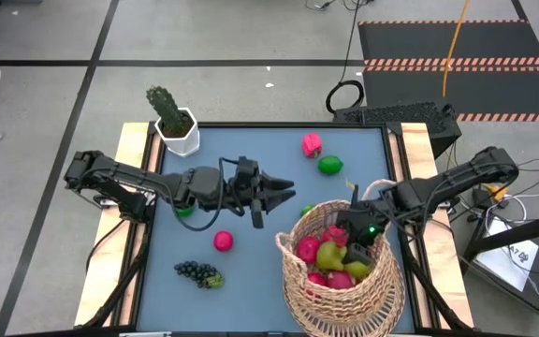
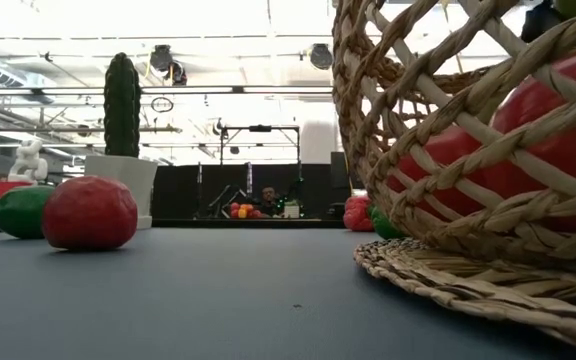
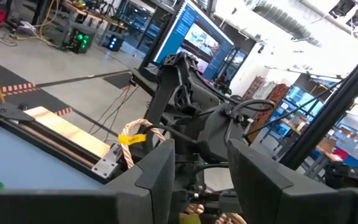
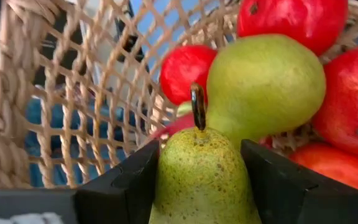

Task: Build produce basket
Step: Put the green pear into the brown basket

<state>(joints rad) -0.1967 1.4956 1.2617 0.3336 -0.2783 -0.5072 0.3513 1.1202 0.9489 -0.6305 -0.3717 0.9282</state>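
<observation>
The tan wicker basket [image 1: 344,281] stands at the table's near right and holds red apples [image 4: 297,18] and a yellow-green pear [image 4: 266,84]. My right gripper [image 1: 356,234] reaches into it, shut on a second speckled pear [image 4: 201,180]. My left gripper [image 1: 286,195] hovers open and level above the table's middle, pointing at the basket, with nothing between its fingers. On the table lie a pink bell pepper [image 1: 313,144], a lime [image 1: 330,166], a pink apple [image 1: 223,241] and a grape bunch [image 1: 197,272]. My right gripper pinches the speckled pear's wide body [image 4: 166,186] between its two fingers [image 4: 123,190], one on each side. The fingers slant down into the basket from the table's right. The pear's stem [image 4: 197,106] points away from the gripper toward the fruit in the basket.
A potted cactus [image 1: 171,117] in a white pot stands at the table's far left corner. A green fruit [image 1: 185,212] lies under my left arm and another [image 1: 305,212] beside the basket's far rim. The basket's arched handle [image 3: 138,134] rises between the two grippers.
</observation>
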